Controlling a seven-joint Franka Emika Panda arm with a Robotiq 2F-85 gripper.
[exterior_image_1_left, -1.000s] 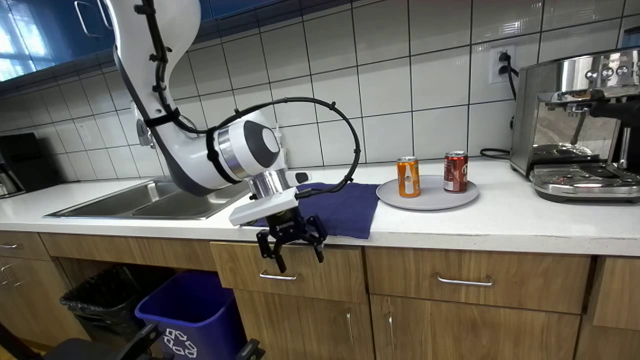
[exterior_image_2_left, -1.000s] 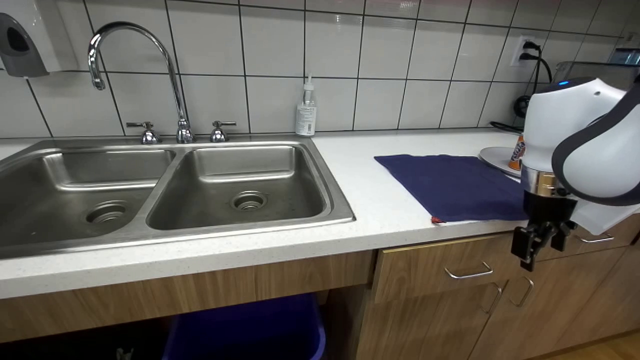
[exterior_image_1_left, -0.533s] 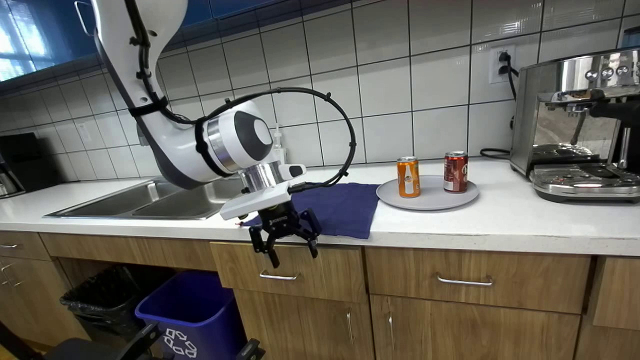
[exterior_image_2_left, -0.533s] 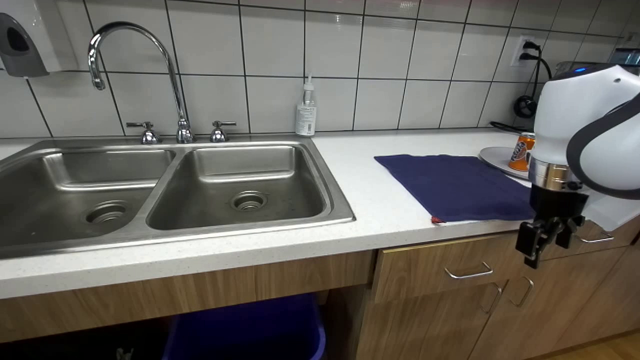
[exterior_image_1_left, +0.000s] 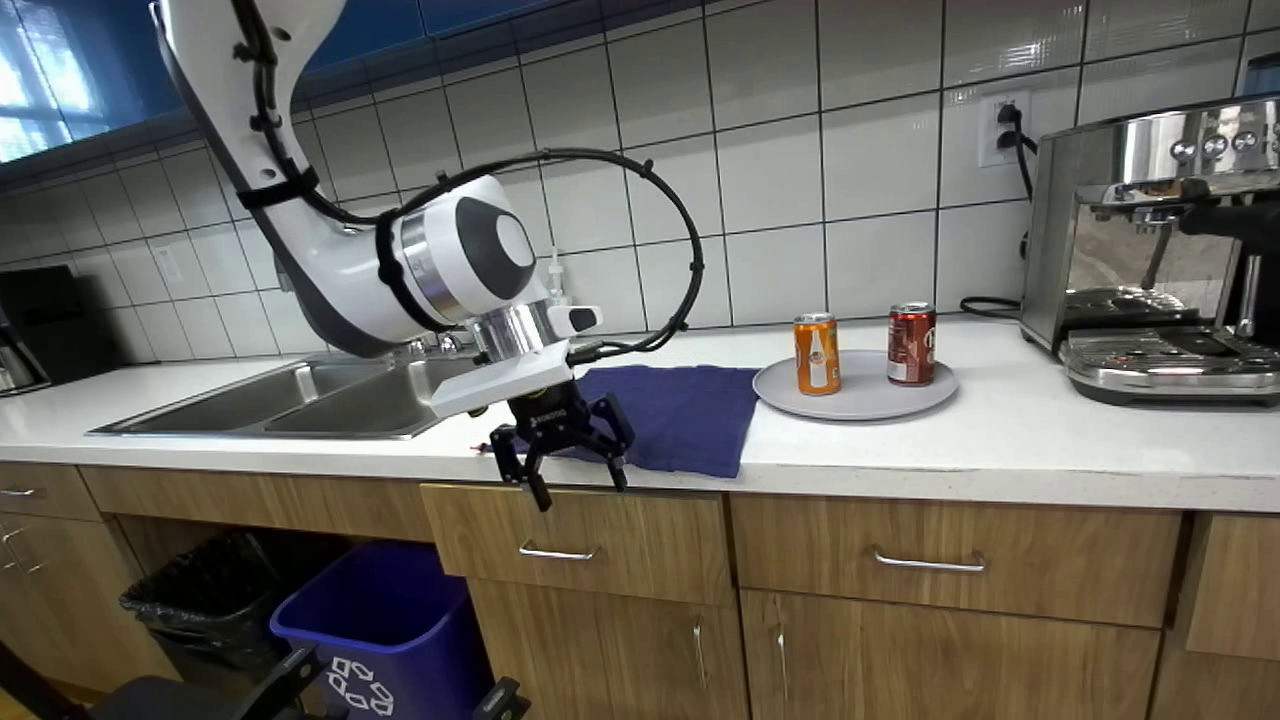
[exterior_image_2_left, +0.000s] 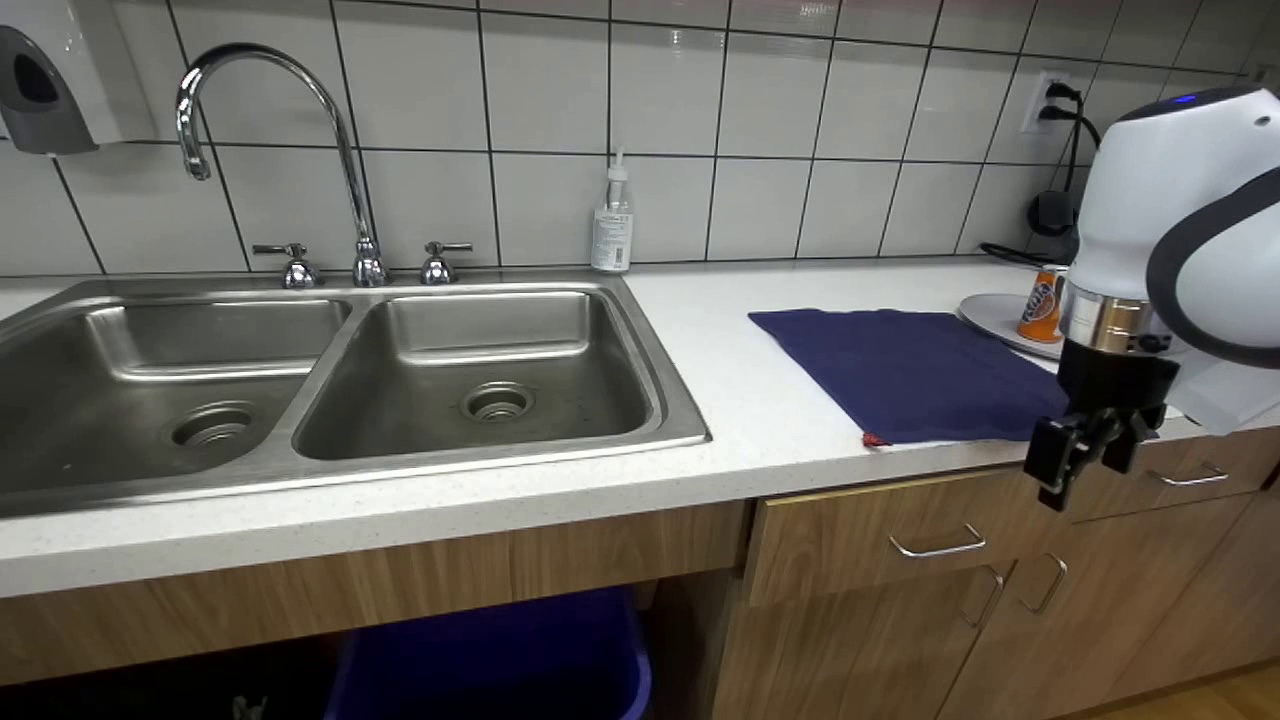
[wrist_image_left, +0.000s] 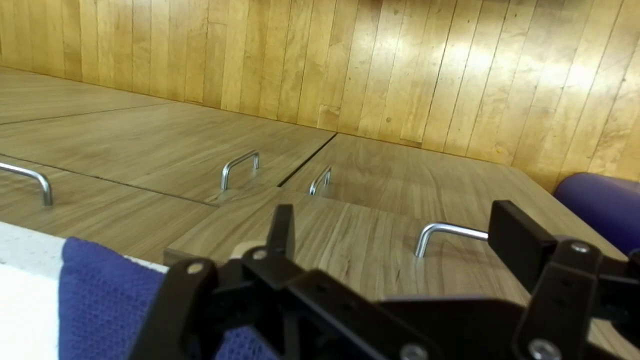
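Two-fingered gripper (exterior_image_1_left: 582, 492) suspended before the front edge of a white desk (exterior_image_1_left: 1010, 445), its fingers spread wide with nothing held between them. Nearest to it are a wood-grain drawer (exterior_image_1_left: 660, 550) and a navy towel (exterior_image_2_left: 910, 375). The drawer, set beneath the desk's edge, appears slightly ajar: in the wrist view its front stands proud of the adjoining drawer (wrist_image_left: 115, 215). Its bar handle (wrist_image_left: 452, 231) shows between the fingers in that view, yet lies below the fingertips and apart from them. The towel lies flat on the desk, just beside a grey plate (exterior_image_1_left: 875, 403) bearing an upright orange soda can (exterior_image_1_left: 818, 355) and a red soda can (exterior_image_1_left: 911, 345). Beyond the towel's opposite side is a double-basin steel sink (exterior_image_2_left: 682, 425).

Judged from this posture, the step in hand is free positioning rather than a grasp. Engaging the handle would call for a lower gripper, aligned so that the bar sits between its fingers; working over the towel would call for clearing the desk's edge first.
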